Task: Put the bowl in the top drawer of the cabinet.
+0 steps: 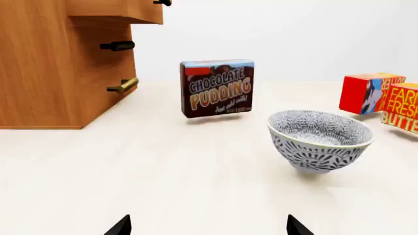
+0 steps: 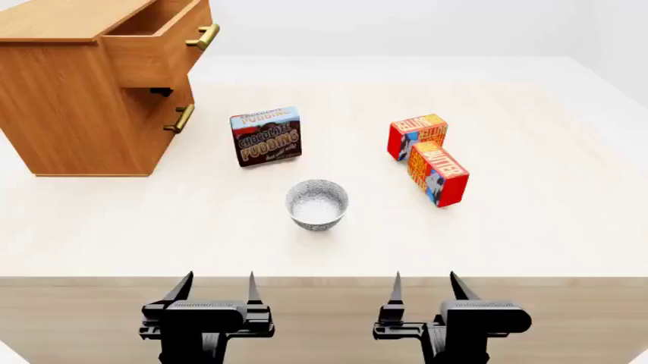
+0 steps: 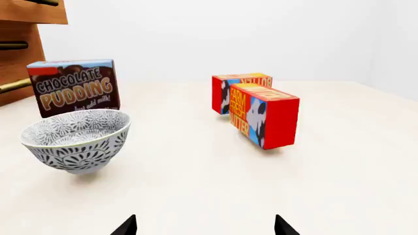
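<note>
- Both arms sit low at the near edge of the counter (image 2: 526,227), pointing forward side by side, well short of everything on it.
- Left gripper (image 2: 215,287): fingers spread wide apart, nothing between them.
- Right gripper (image 2: 426,287): same deal, fingers parted and holding nothing.
- The bowl (image 2: 317,203) stands upright on the counter, roughly centred ahead of the two grippers, touching neither.
- A chocolate pudding box (image 2: 266,136) stands just behind the bowl, and two butter boxes (image 2: 429,155) lie off to the right.
- The cabinet (image 2: 71,114) is at far left, with the top drawer (image 2: 162,42) pulled out and its brass handle facing the boxes.
</note>
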Controlling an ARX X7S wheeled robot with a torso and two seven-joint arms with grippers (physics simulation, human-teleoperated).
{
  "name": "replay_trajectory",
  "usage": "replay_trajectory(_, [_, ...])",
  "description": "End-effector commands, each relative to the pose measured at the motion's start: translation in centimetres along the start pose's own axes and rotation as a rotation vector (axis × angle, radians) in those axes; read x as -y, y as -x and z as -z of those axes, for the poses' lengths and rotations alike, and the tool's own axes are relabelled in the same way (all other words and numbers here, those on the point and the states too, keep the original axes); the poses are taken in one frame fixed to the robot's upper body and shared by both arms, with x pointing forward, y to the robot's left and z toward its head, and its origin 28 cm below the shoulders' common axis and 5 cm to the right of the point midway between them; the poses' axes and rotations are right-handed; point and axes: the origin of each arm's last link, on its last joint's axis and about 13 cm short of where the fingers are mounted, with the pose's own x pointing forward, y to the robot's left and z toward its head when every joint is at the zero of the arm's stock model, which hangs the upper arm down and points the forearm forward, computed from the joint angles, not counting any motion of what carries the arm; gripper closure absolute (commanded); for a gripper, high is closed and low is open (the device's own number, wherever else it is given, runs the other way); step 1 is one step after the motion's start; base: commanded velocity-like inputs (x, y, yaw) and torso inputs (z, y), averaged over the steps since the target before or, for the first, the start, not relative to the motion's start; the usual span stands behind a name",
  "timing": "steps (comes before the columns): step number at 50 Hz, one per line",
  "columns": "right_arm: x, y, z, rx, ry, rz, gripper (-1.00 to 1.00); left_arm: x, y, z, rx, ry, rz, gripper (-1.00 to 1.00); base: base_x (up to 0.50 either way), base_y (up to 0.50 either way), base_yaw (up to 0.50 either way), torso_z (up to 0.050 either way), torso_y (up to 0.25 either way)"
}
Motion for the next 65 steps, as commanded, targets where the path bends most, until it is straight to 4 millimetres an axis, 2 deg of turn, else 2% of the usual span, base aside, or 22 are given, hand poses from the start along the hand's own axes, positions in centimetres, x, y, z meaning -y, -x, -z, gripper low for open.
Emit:
replay_trajectory(1, [0.0, 0.0, -0.2, 0.008, 0.007, 0.005, -1.00, 0.0, 0.0, 0.0, -0.004, -0.001, -0.002, -1.00, 0.00, 0.00, 0.00, 0.000, 0.000])
replay_trajectory(11, [0.5, 0.0, -1.2, 0.013, 0.061, 0.032, -1.00, -0.3, -0.3, -0.4, -0.025, 0.062, 0.024, -1.00, 0.00, 0.00, 0.00, 0.004, 0.000])
replay_trajectory(16, [1.2, -0.4, -2.5, 0.014, 0.079, 0.076, -1.00, -0.6, -1.0, -1.8, -0.002, 0.052, 0.038, -1.00, 0.00, 0.00, 0.00, 0.050, 0.000])
replay_trajectory(20, [1.3, -1.0, -4.0, 0.015, 0.140, 0.090, -1.00, -1.1, -2.0, -4.0, 0.019, 0.017, 0.038, -1.00, 0.00, 0.00, 0.00, 0.050, 0.000])
replay_trajectory(25, [1.9, -1.6, -5.9, 0.035, 0.136, 0.113, -1.00, -1.6, -3.2, -7.4, 0.054, -0.007, 0.060, -1.00, 0.00, 0.00, 0.00, 0.050, 0.000])
replay_trajectory(34, [2.9, -3.5, -12.1, 0.088, 0.151, 0.112, -1.00, -2.3, -7.1, -13.5, 0.075, -0.027, 0.065, -1.00, 0.00, 0.00, 0.00, 0.050, 0.000])
replay_trajectory(35, [3.1, -3.6, -12.7, 0.092, 0.156, 0.115, -1.00, -2.3, -7.1, -13.5, 0.075, -0.027, 0.065, -1.00, 0.00, 0.00, 0.00, 0.050, 0.000])
replay_trajectory(37, [3.3, -4.2, -14.4, 0.098, 0.146, 0.112, -1.00, -2.3, -8.3, -15.4, 0.063, -0.009, 0.066, -1.00, 0.00, 0.00, 0.00, 0.050, 0.000])
replay_trajectory(42, [3.2, -5.3, -17.5, 0.073, 0.088, 0.042, -1.00, -2.2, -9.7, -17.9, 0.023, -0.002, 0.075, -1.00, 0.00, 0.00, 0.00, 0.050, 0.000])
replay_trajectory(45, [3.1, -6.0, -19.4, 0.093, 0.127, 0.045, -1.00, -2.4, -10.4, -20.4, 0.014, 0.015, 0.078, -1.00, 0.00, 0.00, 0.00, 0.050, 0.000])
replay_trajectory(49, [3.0, -6.7, -21.0, 0.103, 0.138, 0.050, -1.00, -2.4, -11.0, -23.2, 0.030, -0.006, 0.083, -1.00, 0.00, 0.00, 0.00, 0.050, 0.000])
replay_trajectory(56, [3.6, -9.3, -23.8, 0.076, 0.101, 0.078, -1.00, -2.6, -12.2, -30.1, 0.057, -0.030, 0.056, -1.00, 0.00, 0.00, 0.00, 0.000, 0.000])
replay_trajectory(61, [3.5, -9.2, -25.2, 0.099, 0.123, 0.077, -1.00, -2.8, -13.0, -33.8, 0.079, -0.037, 0.027, -1.00, 0.00, 0.00, 0.00, 0.000, 0.000])
replay_trajectory(65, [3.2, -8.7, -26.0, 0.138, 0.139, 0.047, -1.00, -2.8, -13.4, -35.8, 0.084, -0.021, 0.002, -1.00, 0.00, 0.01, 0.00, 0.000, 0.000])
